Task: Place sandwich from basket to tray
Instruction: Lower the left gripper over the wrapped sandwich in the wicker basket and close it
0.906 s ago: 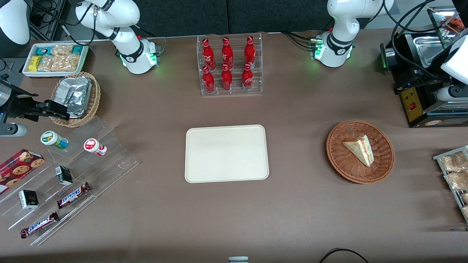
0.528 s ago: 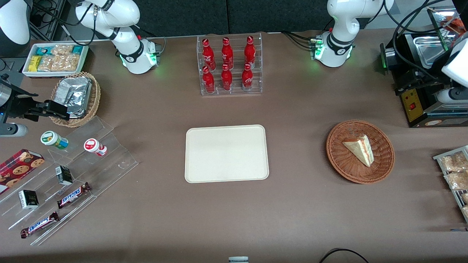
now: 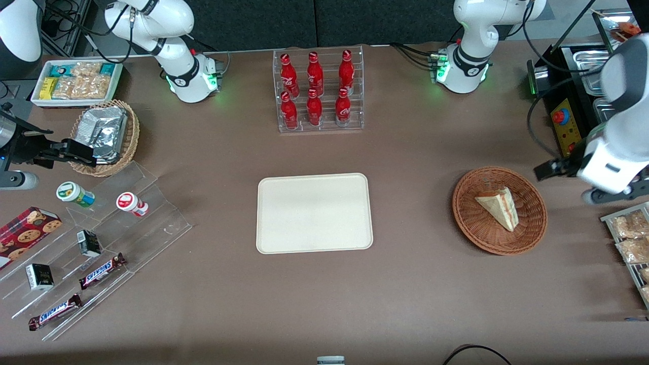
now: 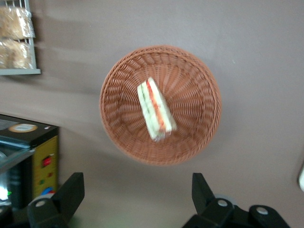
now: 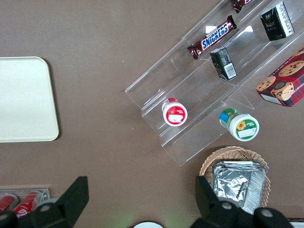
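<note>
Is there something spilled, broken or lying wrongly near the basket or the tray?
Nothing stands out. The sandwich lies whole in the basket, the tray is bare, and the gripper hovers open high above the table beside the basket.

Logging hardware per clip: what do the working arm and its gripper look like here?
The left arm is glossy white with dark grey joint bands; its round white base glows green and carries black cables. The gripper is matte black, with two wedge-shaped jaws set wide apart and silver screws on its body, above the table beside the basket holding the sandwich.
</note>
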